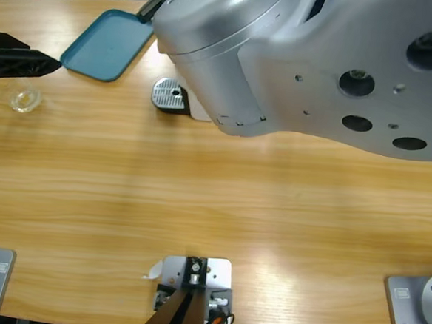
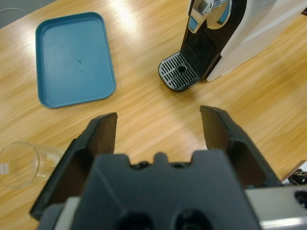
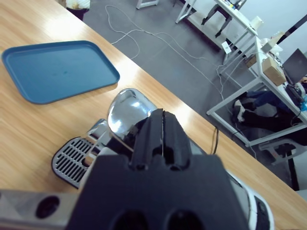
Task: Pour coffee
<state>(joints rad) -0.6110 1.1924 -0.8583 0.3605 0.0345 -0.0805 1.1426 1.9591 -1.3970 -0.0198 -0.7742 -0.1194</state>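
The left gripper [image 2: 158, 127] hangs over bare wood with its black jaws spread wide and nothing between them. Just off its left jaw in the left wrist view stands a small clear glass [image 2: 21, 163], apart from the jaw and untouched; whether any coffee lies in it cannot be told from these views. From above, the same glass [image 1: 25, 100] sits near the table's left edge, just below the black gripper [image 1: 41, 64] that reaches in from that side.

Farther ahead of the left gripper lies a teal plastic tray [image 2: 74, 57], flat, with rounded corners and a low rim. To its right stands the coffee machine [image 2: 225, 33], white-bodied with a black front, and its round slotted drip grate [image 2: 180, 74] rests on the table with open wood between it and the jaws.

The right gripper [image 3: 162, 129] has its jaws pressed together over the machine's shiny chrome top [image 3: 127, 108], holding nothing. From above, a large silver arm [image 1: 312, 57] covers most of the machine. The wooden table [image 1: 213, 206] shows long pale grain.
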